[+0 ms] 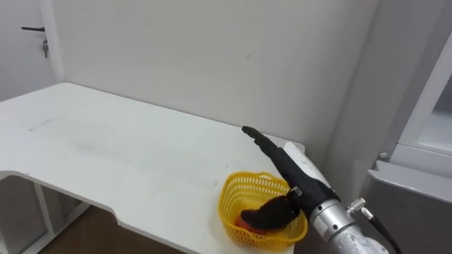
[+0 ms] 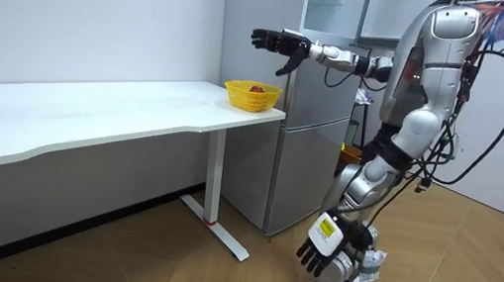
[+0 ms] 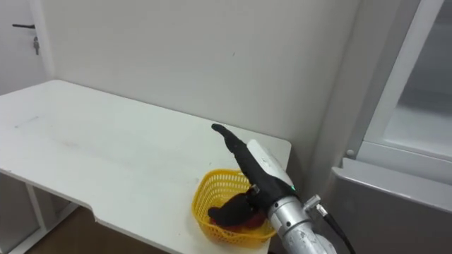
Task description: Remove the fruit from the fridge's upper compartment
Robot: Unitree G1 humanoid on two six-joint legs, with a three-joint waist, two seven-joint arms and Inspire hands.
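My right hand (image 1: 291,169) reaches out over the far right end of the white table (image 1: 106,155), its fingers straight and pointing away and its thumb hanging down. It is open and holds nothing. Right under it stands a yellow mesh basket (image 1: 236,189) near the table's corner, with a red thing (image 1: 244,224) lying inside, partly hidden by the thumb. In the room view the same hand (image 2: 282,42) hovers above the basket (image 2: 251,95). My left hand (image 2: 320,248) hangs relaxed beside my leg.
The grey fridge (image 1: 417,190) stands right of the table, with the pale frame of its upper part (image 3: 395,106) above. In the room view I stand in front of the fridge (image 2: 320,121), turned toward the table. A door with a dark handle (image 1: 32,29) is far left.
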